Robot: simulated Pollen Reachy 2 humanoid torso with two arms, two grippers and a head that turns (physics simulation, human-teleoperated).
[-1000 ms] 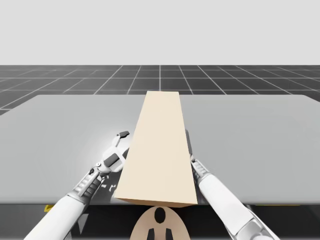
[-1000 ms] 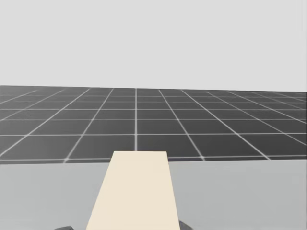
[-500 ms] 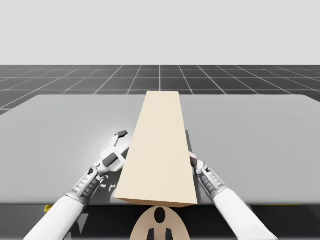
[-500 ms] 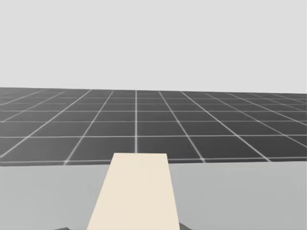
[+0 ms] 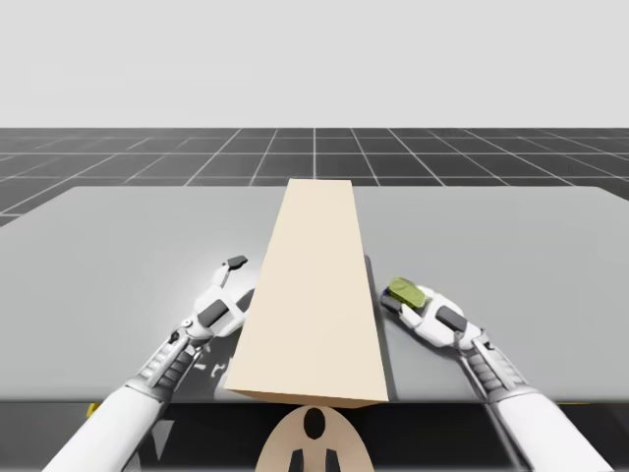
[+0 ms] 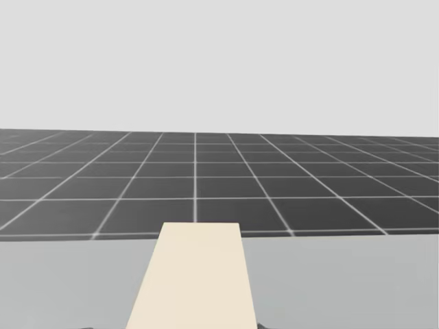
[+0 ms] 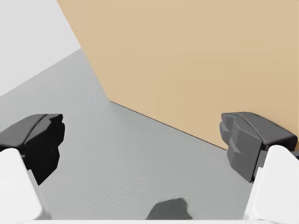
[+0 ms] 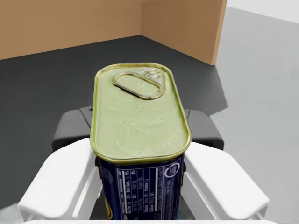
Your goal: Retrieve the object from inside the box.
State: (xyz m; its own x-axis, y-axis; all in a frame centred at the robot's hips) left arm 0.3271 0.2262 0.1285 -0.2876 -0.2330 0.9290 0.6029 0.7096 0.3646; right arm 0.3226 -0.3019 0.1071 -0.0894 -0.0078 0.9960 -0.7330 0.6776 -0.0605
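Can, blue with yellow-green lid, clamped in right claw just beside box, right side. Left claw spread wide, empty, by its left wall. Best carried level, away from box.

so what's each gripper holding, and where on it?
Right gripper: jaws clamp the blue can by its two long sides, just below the yellow-green lid. Left gripper: jaws open, nothing held.

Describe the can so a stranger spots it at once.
A long tan box lies down the middle of the grey table. Just right of it, my right gripper holds a can, alone in having blue sides and a yellow-green pull-ring top.
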